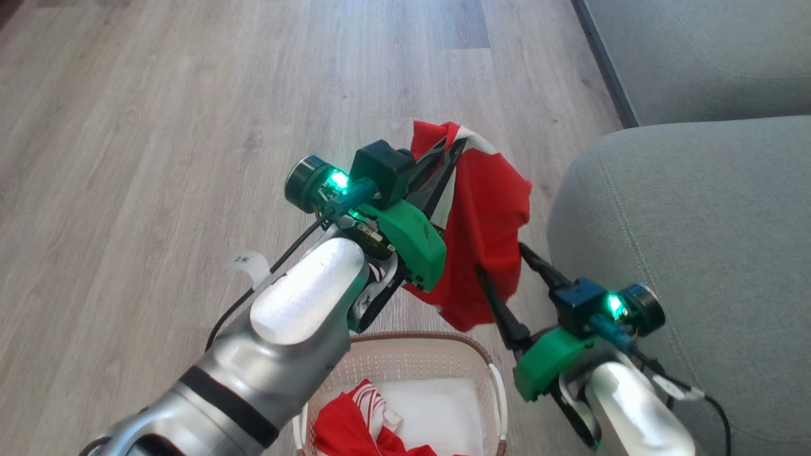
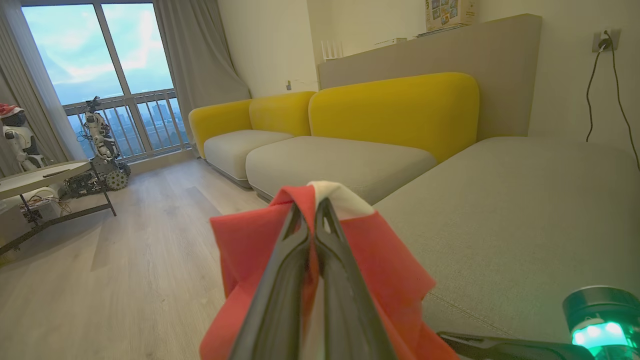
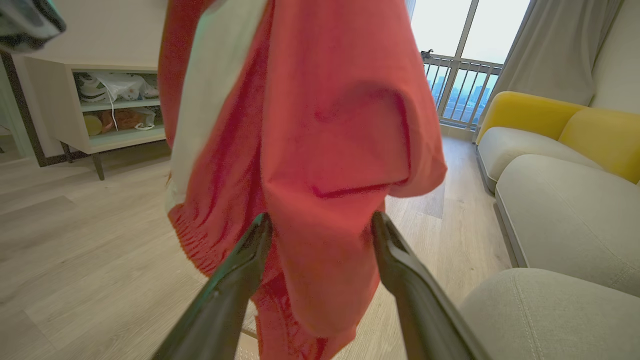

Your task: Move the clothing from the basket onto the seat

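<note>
The grey-green seat (image 1: 684,240) takes up the right side of the head view, its rounded edge just beside the hanging load, and pale wood floor (image 1: 158,126) spreads everywhere else. At the bottom edge sits the basket (image 1: 431,335), with its brown rim and white perforated wall. Inside it lies a flat white liner sheet (image 1: 443,405) with a second red piece (image 1: 345,430), thinly striped in white, bunched on top. The clothing (image 1: 488,209) is out of the basket and in the air — a bright red drape hanging above the floor between basket and seat, touching neither as far as the views tell. The left gripper (image 1: 451,152) is clamped on its top fold, fingers pressed together right where the broad white band crosses the red (the left wrist view shows cloth spilling to both sides of the closed fingers). The right gripper (image 1: 502,261) stands wide, one finger on each side of the lower hem, gripping nothing. This fabric looks light, limp and thin. It will likely sag, swing and fold on itself rather than hold any shape, and a single pinch at the top seems enough to carry it. A bunched fold or the band is the better place to hold — a lone edge could slide out. Smallest of all is a white tag (image 1: 393,419) on the piece in the basket.
</note>
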Robot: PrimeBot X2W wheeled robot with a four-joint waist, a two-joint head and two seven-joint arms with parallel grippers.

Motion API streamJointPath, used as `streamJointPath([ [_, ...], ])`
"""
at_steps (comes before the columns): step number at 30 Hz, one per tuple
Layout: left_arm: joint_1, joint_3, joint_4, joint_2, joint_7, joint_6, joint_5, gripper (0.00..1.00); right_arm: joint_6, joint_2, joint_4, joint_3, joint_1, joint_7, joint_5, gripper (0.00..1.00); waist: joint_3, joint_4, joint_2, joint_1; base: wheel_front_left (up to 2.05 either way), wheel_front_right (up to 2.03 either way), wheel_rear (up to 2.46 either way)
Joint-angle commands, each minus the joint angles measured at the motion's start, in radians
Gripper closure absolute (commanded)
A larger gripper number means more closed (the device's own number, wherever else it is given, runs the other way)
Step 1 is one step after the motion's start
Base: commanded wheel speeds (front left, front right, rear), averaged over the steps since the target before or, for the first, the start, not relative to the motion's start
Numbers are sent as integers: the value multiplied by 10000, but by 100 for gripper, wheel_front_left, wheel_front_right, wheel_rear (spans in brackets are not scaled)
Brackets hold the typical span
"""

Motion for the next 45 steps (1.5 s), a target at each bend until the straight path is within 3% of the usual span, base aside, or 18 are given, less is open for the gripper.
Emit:
streamJointPath([
  [1, -888, 239, -361, 112, -61, 115, -108, 100, -4, -1, -92, 266, -765, -67, -9, 0, 29, 54, 0, 1, 0, 0, 0],
  [6, -961, -32, -449, 112, -156, 244, -305, 100, -4, -1, 465, 660, -1189, -67, 120, 2, 85, 179, 0, 1, 0, 0, 0],
  [7, -956, -74, -448, 112, -173, 266, -347, 100, -4, -1, 541, 749, -1255, -67, 175, 43, 96, 200, 0, 1, 0, 0, 0],
  [8, -949, -111, -443, 111, -187, 293, -383, 100, -4, -1, 596, 800, -1318, -67, 219, 65, 111, 213, 0, 1, 0, 0, 0],
  [9, -949, -111, -443, 111, -187, 293, -383, 100, -4, -1, 596, 800, -1318, -67, 219, 65, 111, 213, 0, 1, 0, 0, 0],
  [10, -944, -134, -430, 111, -200, 319, -419, 100, -4, -1, 614, 826, -1373, -67, 276, 94, 130, 221, 0, 1, 0, 0, 0],
  [11, -926, -148, -376, 111, -234, 371, -488, 100, -4, -1, 601, 824, -1452, -67, 357, 100, 162, 224, 0, 1, 0, 0, 0],
  [15, -850, -67, -265, 111, -315, 501, -577, 100, -4, -1, 423, 643, -1497, -67, 382, 100, 196, 190, 0, 1, 0, 0, 0],
  [16, -814, -24, -226, 111, -351, 529, -607, 95, -4, -1, 344, 572, -1505, -67, 387, 100, 206, 164, 0, 1, 0, 0, 0],
  [17, -775, 5, -177, 115, -384, 543, -624, 66, -4, -1, 269, 500, -1515, -67, 373, 100, 215, 136, 0, 1, 0, 0, 0],
  [18, -727, 40, -124, 128, -415, 558, -645, 23, -4, -1, 180, 420, -1529, -67, 343, 100, 223, 101, 0, 1, 0, 0, 0],
  [19, -671, 85, -71, 142, -443, 571, -678, 0, -4, -1, 81, 332, -1544, -67, 310, 100, 233, 59, 0, 1, 0, 0, 0],
  [32, 359, 491, 224, 284, -644, 569, -947, 0, -4, -1, -937, -1185, -1595, -67, -609, 100, 368, -859, 0, 1, 0, 0, 0],
  [45, 1760, 838, -219, 382, -666, 508, -437, 0, -4, -295, -1295, -1909, -1712, -67, -1292, 100, 582, -2850, 0, 1, 0, 0, 0],
])
